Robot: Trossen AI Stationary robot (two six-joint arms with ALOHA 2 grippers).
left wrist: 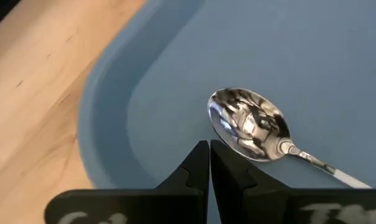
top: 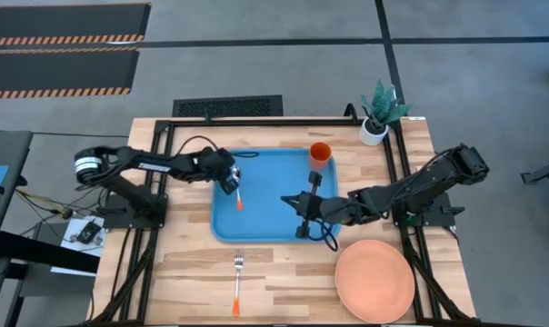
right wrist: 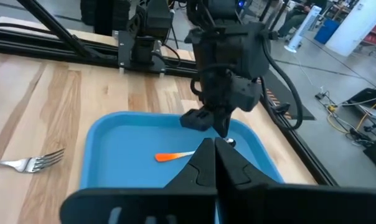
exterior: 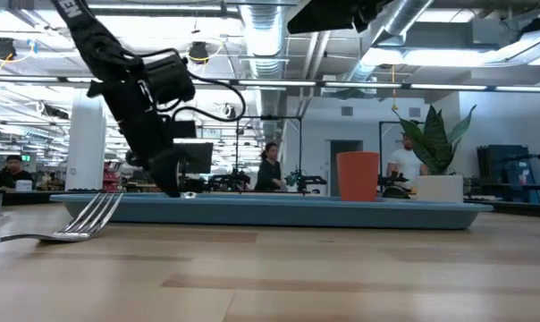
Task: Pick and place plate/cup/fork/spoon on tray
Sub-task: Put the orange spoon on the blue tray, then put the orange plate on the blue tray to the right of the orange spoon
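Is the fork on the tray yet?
No, the fork lies on the bare table, apart from the tray.

Tray: we see a long blue plastic tray (exterior: pixel 279 212) edge-on across the wooden table (exterior: pixel 341 277).
Fork: silver metal tines (exterior: pixel 87 217) rest on the wood at 9 o'clock, in front of the tray.
Cup: bright orange round cup (exterior: pixel 358 175) stands upright at the tray's 2 o'clock.
Left gripper (exterior: pixel 173 186): dark, reaching down to the tray at 10 o'clock.
Plant: green leaves in a white pot (exterior: pixel 440 187) at 3 o'clock.
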